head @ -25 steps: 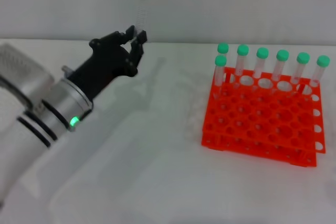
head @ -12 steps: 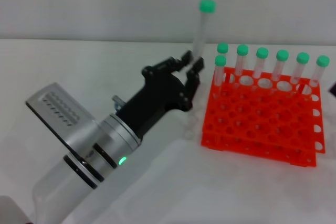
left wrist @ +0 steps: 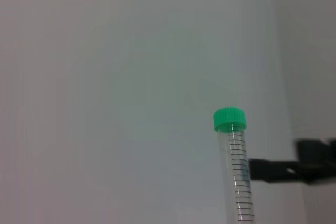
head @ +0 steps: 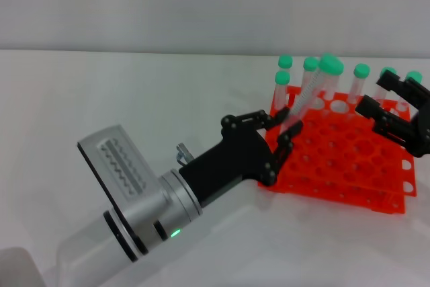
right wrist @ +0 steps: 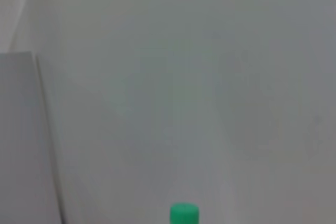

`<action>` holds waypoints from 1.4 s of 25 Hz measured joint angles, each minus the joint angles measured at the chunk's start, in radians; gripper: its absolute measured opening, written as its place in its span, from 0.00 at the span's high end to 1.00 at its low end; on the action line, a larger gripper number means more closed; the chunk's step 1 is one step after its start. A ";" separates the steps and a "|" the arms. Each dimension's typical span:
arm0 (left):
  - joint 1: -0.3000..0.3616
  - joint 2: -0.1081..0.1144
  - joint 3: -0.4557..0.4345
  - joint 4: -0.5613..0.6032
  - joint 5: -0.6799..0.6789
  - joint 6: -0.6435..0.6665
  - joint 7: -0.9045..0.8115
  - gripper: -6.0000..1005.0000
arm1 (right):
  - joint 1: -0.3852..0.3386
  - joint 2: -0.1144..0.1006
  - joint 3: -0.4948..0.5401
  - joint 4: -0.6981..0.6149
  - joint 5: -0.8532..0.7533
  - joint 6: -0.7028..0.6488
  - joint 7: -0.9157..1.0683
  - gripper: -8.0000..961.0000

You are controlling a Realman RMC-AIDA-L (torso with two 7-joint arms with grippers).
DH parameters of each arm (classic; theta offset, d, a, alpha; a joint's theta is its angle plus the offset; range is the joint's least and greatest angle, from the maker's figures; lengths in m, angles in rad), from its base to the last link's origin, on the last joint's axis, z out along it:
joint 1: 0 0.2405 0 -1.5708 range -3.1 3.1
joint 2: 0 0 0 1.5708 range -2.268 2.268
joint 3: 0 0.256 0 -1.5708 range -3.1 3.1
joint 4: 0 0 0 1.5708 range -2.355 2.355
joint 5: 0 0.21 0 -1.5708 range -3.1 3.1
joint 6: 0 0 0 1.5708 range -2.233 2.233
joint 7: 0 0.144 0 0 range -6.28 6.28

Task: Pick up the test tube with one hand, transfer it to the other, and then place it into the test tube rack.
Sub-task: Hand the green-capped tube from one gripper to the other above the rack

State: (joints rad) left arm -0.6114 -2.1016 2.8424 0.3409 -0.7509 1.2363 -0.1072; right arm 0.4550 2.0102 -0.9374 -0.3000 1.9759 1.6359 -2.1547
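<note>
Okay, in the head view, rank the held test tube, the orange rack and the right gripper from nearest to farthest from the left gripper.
1. The test tube, gripped in the left gripper and leaning up to the right.
2. The test tube rack, just behind and right of its fingers.
3. The right gripper, over the rack's far right, fingers open.

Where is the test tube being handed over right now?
In the head view the test tube is held near its bottom by the left gripper, leaning over the left part of the orange rack; the open right gripper moves in from its right.
</note>
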 joint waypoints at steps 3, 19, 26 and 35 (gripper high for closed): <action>0.003 0.000 0.000 0.001 0.020 -0.002 0.033 0.72 | 0.019 0.000 -0.023 -0.003 -0.006 -0.001 0.030 0.14; 0.008 -0.002 0.000 0.003 0.030 -0.012 0.051 0.70 | 0.059 0.012 -0.087 -0.001 -0.010 0.003 0.046 0.15; 0.007 -0.001 0.000 0.003 0.030 -0.026 0.052 0.69 | 0.066 0.018 -0.095 0.001 -0.002 0.006 0.036 0.30; 0.006 -0.001 0.000 0.003 0.040 -0.026 0.052 0.68 | 0.074 0.018 -0.103 0.003 0.001 0.001 0.030 0.40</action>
State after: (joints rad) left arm -0.6051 -2.1030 2.8424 0.3437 -0.7108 1.2102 -0.0551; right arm 0.5287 2.0279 -1.0400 -0.2971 1.9773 1.6372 -2.1249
